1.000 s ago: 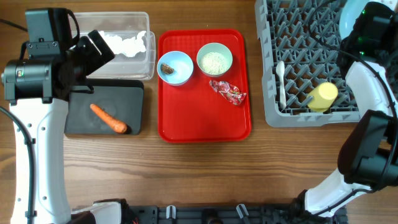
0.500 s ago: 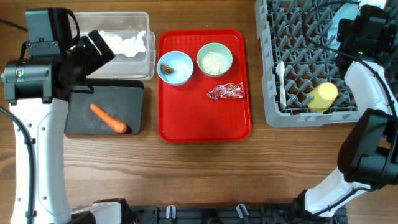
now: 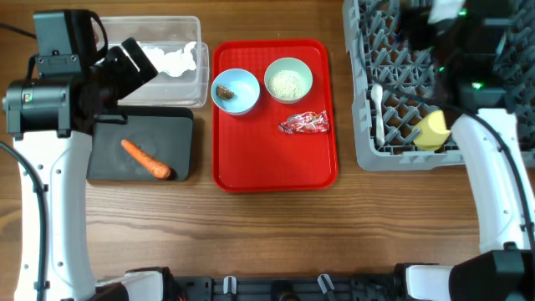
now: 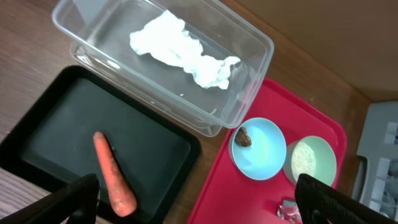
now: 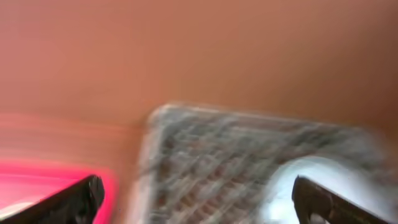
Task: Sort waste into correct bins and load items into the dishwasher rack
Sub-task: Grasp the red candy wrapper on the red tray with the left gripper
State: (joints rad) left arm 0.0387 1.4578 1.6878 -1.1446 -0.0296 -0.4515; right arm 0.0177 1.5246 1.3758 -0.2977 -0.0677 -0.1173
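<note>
REMOTE SORTING RIG: My right gripper (image 5: pixel 199 202) hangs over the dishwasher rack (image 3: pixel 401 125) with its jaws wide and nothing between them. Its wrist view is smeared, so I read little else from it. The white spoon (image 3: pixel 378 104) and yellow cup (image 3: pixel 435 130) lie in the rack. My left gripper (image 4: pixel 205 202), also wide and empty, hovers above two bins: the clear tub (image 4: pixel 112 37), which holds the crumpled tissue (image 4: pixel 183 53), and the black tray (image 4: pixel 62 137), where the carrot piece (image 4: pixel 115 180) lies. On the red tray (image 3: pixel 276 163), the shiny wrapper (image 3: pixel 304 124) rests near the pale bowl (image 3: pixel 288 82) of rice but apart from it. The blue bowl (image 3: pixel 236 90) with its brown lump (image 3: pixel 224 90) sits alongside.

I judge the wrapper to be the next pick. To do it well, I would bring a gripper straight down over the wrapper's crumpled middle, jaws across its narrow side and clear of the bowl rim. I would close gently so the foil does not skid, lift clean of the tray lip, and release low over the tub with the tissue, minding the other arm.
</note>
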